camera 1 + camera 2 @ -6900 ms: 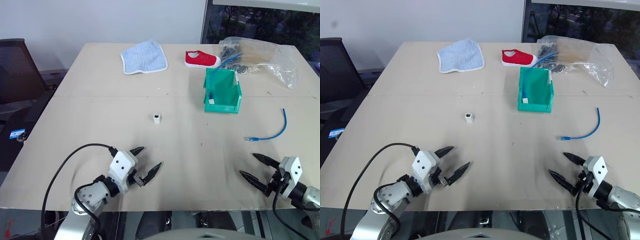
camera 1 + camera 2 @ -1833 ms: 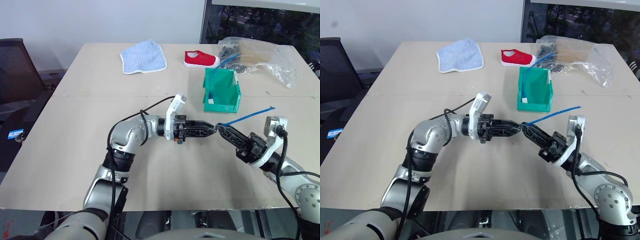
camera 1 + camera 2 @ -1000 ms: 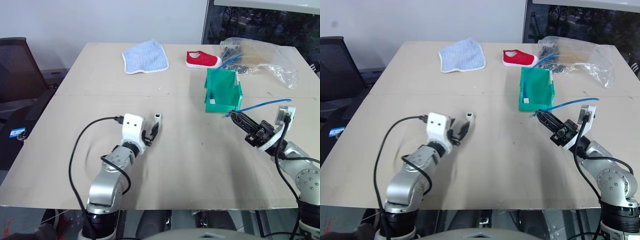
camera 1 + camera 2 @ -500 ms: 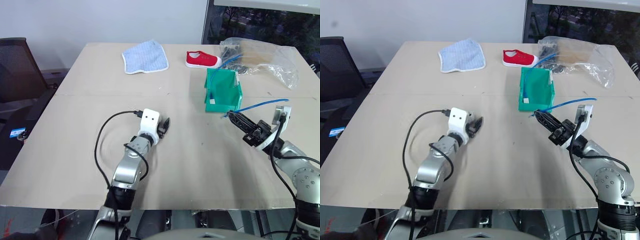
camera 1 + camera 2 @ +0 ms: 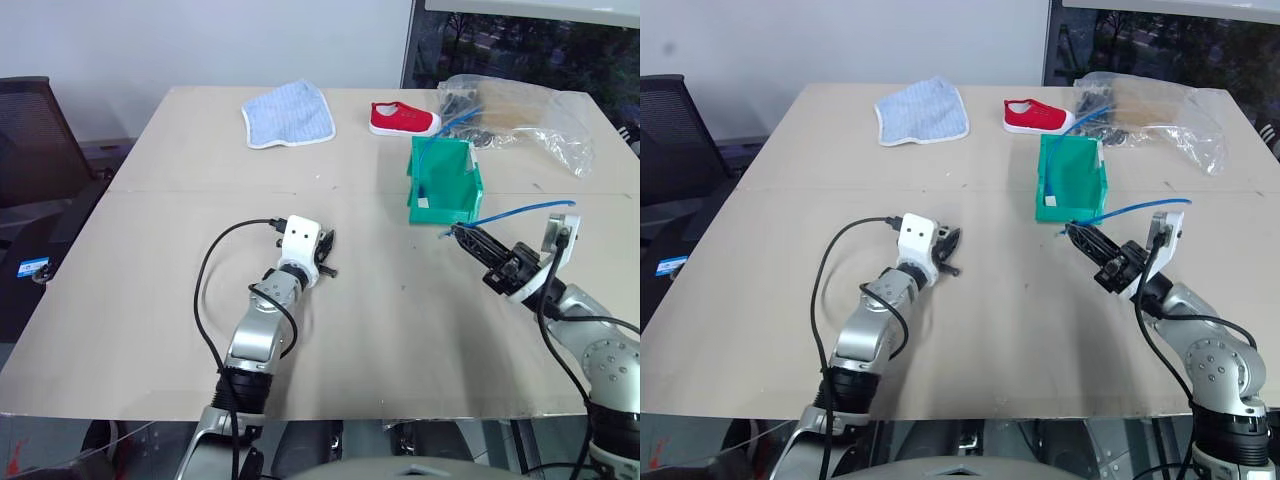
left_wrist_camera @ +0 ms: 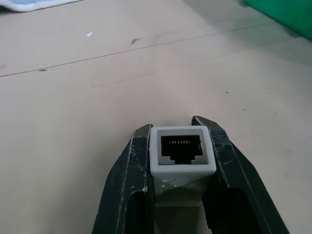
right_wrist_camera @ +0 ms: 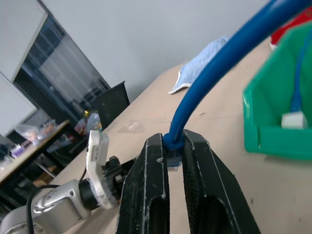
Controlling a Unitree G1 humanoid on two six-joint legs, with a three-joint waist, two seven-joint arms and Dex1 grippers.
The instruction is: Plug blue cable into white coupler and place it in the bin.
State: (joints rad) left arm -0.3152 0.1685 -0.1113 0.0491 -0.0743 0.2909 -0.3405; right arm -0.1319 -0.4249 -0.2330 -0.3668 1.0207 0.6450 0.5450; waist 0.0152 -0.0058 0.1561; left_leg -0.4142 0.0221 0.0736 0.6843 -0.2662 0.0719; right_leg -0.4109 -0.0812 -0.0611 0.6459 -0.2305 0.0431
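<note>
Left wrist view shows the left gripper (image 6: 181, 146) clamped on the coupler (image 6: 182, 152) low over the table, while the right gripper (image 7: 174, 146) pinches the cable (image 7: 222, 63) near the bin (image 5: 446, 180); a tilted plug could miss the socket.

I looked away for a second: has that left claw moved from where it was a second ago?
Yes. The left gripper has gone forward and toward the bin, and now pinches the white coupler, which stood just ahead of it before.
</note>
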